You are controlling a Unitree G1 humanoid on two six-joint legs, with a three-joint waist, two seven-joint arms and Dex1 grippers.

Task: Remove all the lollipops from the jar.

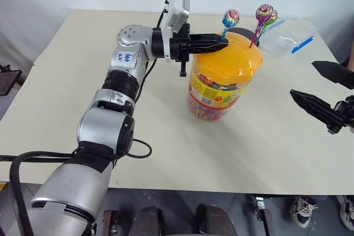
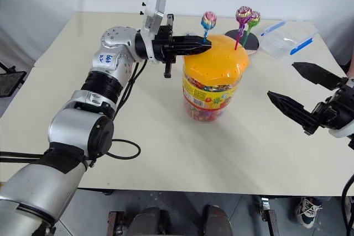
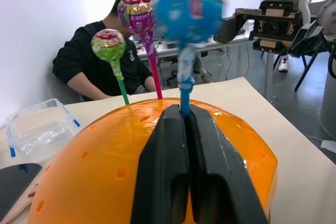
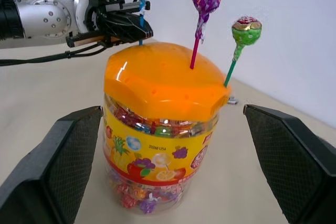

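Note:
The jar (image 1: 217, 89) is a clear cylinder of colourful sweets with a yellow label and a domed orange lid (image 1: 232, 62), standing mid-table. Three lollipops stick up out of the lid: one on a blue stick (image 1: 230, 18), one on a magenta stick (image 1: 264, 11) and one on a green stick (image 1: 272, 16). My left gripper (image 1: 223, 41) reaches in level from the left over the lid and is shut on the blue stick, just above the orange dome. My right gripper (image 1: 302, 78) hangs open to the right of the jar, apart from it, with nothing between its fingers.
A flat clear box with a blue strip (image 1: 287, 36) lies at the back right, and a dark round object (image 2: 243, 38) sits behind the jar. A black cable (image 1: 138, 150) loops on the table by my left arm. A person (image 3: 100, 61) sits beyond the table.

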